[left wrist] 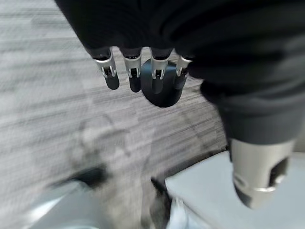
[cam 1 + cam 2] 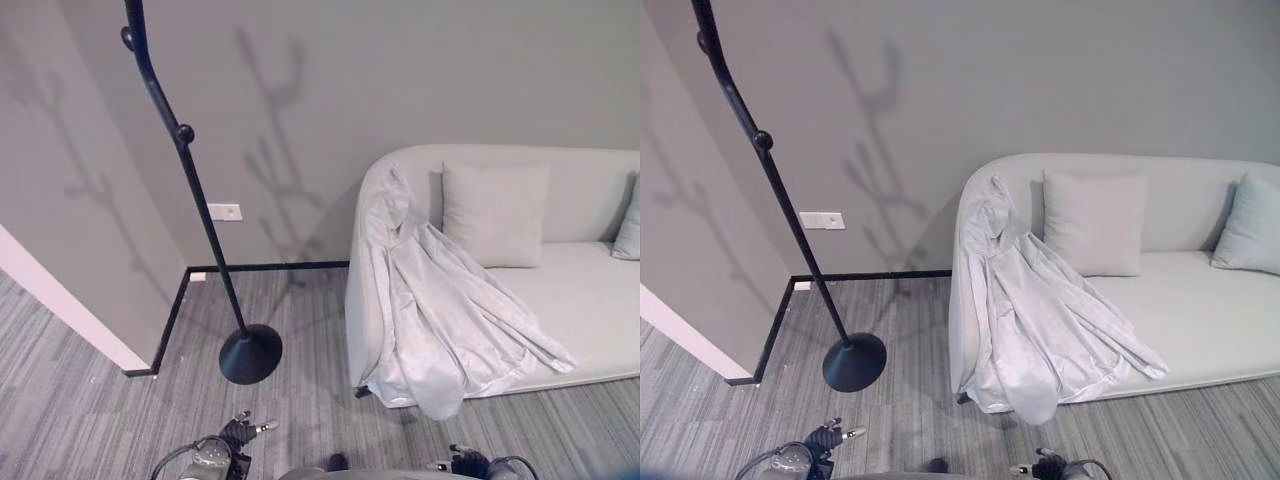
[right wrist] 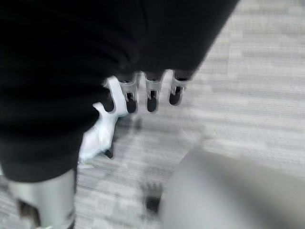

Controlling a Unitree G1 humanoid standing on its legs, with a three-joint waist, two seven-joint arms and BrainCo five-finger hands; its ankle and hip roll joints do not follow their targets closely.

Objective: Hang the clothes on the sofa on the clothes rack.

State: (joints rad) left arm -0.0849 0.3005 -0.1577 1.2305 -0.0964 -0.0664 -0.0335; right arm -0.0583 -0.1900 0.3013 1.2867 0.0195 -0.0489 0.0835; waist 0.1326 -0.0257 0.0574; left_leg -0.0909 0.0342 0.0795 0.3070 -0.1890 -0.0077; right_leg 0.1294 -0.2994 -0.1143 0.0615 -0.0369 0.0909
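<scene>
A pale grey-white garment (image 2: 430,300) is draped over the left arm and seat front of the light sofa (image 2: 590,290), its hem hanging above the floor. To the sofa's left stands the black clothes rack (image 2: 195,190), a leaning pole with knobs on a round base (image 2: 250,353). My left hand (image 2: 240,435) is low at the near edge, short of the rack's base, its fingers (image 1: 110,71) straight and holding nothing. At the lower right my right hand (image 2: 465,463) has relaxed, empty fingers (image 3: 151,93), with the garment's hem (image 3: 97,136) hanging above the floor beyond them.
Two cushions (image 2: 495,213) (image 2: 628,222) lean on the sofa back. A wall corner juts out at the left, with a wall socket (image 2: 225,211) behind the rack. Grey striped carpet (image 2: 90,400) lies between me, the rack and the sofa.
</scene>
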